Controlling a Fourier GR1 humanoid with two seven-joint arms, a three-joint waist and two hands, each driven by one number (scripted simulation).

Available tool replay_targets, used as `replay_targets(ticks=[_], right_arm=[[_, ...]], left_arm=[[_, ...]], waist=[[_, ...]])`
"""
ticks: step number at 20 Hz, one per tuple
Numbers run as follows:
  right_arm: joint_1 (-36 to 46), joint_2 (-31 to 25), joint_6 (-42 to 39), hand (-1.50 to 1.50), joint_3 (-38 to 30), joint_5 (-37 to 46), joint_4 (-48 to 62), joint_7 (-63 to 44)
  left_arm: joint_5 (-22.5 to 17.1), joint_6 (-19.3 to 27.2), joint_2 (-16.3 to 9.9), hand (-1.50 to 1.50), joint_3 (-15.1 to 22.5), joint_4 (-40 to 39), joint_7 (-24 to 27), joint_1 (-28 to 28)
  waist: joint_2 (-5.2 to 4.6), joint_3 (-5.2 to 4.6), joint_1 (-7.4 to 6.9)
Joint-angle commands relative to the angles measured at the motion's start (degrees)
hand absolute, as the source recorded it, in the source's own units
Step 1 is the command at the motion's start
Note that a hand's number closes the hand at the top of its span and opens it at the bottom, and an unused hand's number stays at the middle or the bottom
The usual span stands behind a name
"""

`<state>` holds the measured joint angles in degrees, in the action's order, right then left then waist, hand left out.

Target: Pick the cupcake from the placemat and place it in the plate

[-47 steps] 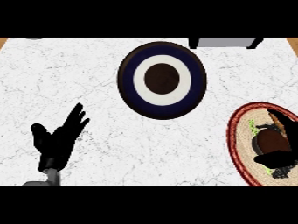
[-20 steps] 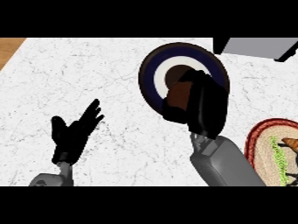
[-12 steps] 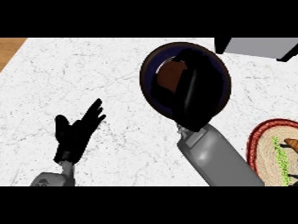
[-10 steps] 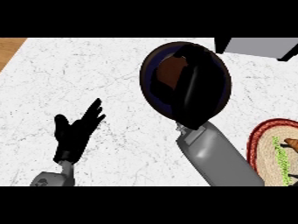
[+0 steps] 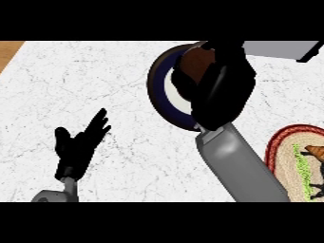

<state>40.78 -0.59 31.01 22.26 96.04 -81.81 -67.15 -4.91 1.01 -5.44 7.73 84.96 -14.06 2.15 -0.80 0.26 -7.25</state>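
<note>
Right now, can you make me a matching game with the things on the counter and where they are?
Things:
1. cupcake
2. plate
3. placemat
4. left hand

Places:
A. lower right corner of the view
B. open and resting at the lower left
C. held in the right hand, over the plate
D. top middle, partly hidden under the right hand

Pairs: 1-C, 2-D, 3-A, 4-B

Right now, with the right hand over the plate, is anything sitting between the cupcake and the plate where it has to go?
Nothing visible does. The right hand is curled round the brown cupcake directly over the plate, and the part of the plate that shows is bare. The hand hides the rest, so I cannot see underneath it.
</note>
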Motion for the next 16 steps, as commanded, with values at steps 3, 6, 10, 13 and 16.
replay_targets(ticks=[3,6,10,13,16], right_arm=[[-0.05,0.56,10.43,1.50,-3.18,8.17,4.14,-16.32],[-0.28,0.56,12.93,1.50,-4.12,9.84,4.95,-17.53],[-2.12,0.56,18.23,1.50,-8.24,10.89,8.91,-16.55],[-3.01,0.56,21.61,1.50,-9.90,9.23,11.27,-15.44],[-3.78,0.56,26.05,1.50,-14.01,9.08,13.40,-12.98]], left_arm=[[0.38,0.98,0.82,0.00,0.08,-1.48,-0.65,-0.55],[-0.01,1.45,0.29,0.00,-1.15,-1.01,-1.69,-0.12],[0.22,0.99,0.38,0.00,-0.18,0.34,-1.31,-2.49],[0.09,1.05,-0.50,0.00,-1.69,-0.47,-0.89,-1.86],[-0.88,0.85,-0.07,0.00,-2.38,-1.54,-0.99,-1.99]], waist=[[-0.51,-0.19,2.08],[-0.35,-0.17,2.63],[-0.37,-0.11,2.82],[-0.32,-0.13,3.44],[-0.33,-0.15,4.35]])
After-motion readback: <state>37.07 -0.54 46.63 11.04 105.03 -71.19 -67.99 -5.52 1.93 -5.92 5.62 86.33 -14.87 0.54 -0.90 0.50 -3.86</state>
